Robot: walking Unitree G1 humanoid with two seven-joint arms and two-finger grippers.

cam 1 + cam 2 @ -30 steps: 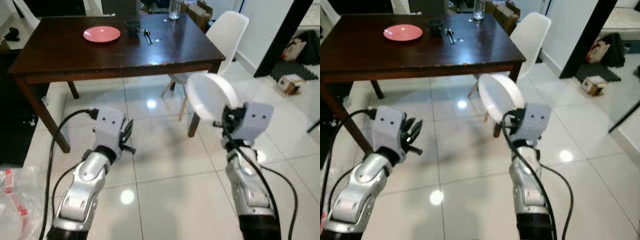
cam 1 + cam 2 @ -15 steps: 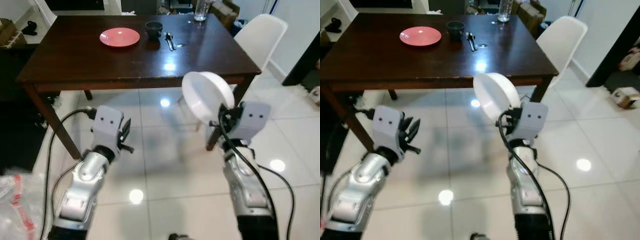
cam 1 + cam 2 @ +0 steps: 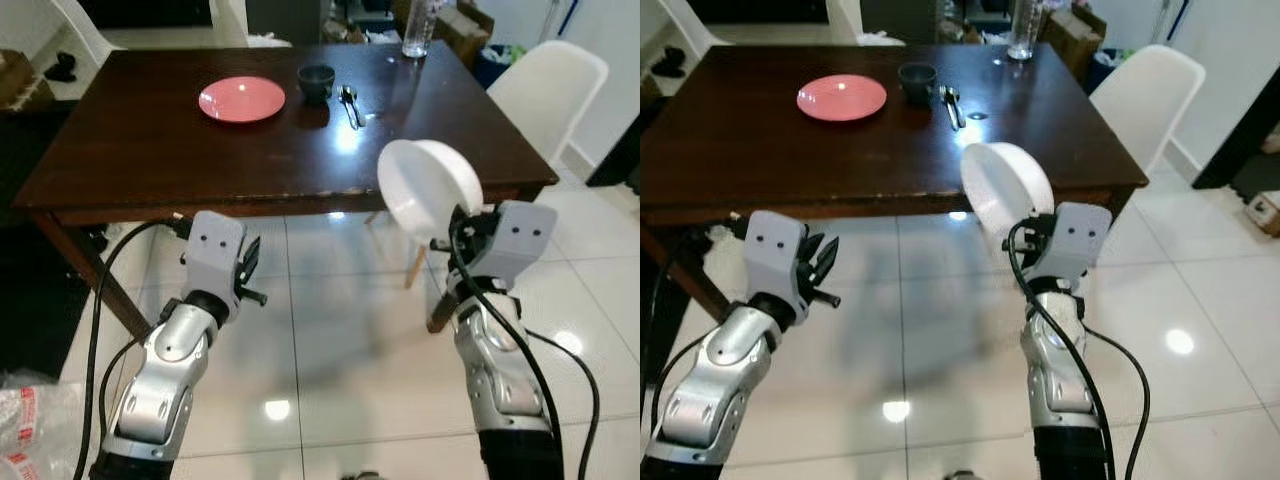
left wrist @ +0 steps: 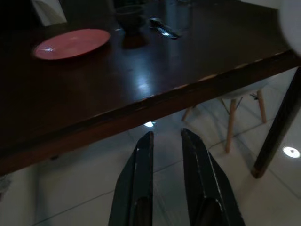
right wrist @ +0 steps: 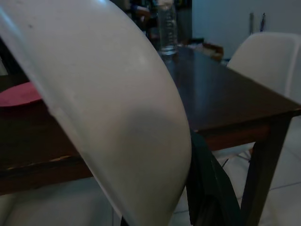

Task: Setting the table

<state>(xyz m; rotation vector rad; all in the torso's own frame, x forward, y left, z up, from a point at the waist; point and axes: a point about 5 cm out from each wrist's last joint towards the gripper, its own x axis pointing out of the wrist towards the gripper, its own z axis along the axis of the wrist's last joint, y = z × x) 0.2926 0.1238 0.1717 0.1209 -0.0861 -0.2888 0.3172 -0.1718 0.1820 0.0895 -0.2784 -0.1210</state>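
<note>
Right wrist view: your right gripper (image 3: 452, 232) was clamped on the rim of the white bowl (image 3: 428, 190), one black finger (image 5: 207, 188) visible behind the wall. Bowl was held tilted on edge, off the table, just in front of the near edge of the dark table (image 3: 150, 150) toward its right corner.

Left gripper (image 3: 249, 272) carried nothing, fingers (image 4: 138, 188) slightly apart, level with the table's near edge, floor below it.

Key relation: table surface lay forward of the bowl-holding gripper, so the right arm was the one placed to set it down.

On the far side sat a pink plate (image 3: 241, 99), a dark cup (image 3: 316, 79), spoons (image 3: 351, 103) and a clear bottle (image 3: 416, 30). White chair (image 3: 545, 85) was at the right end.

Judgement: the near right area looked free for the bowl; watch the table edge when you lift.
</note>
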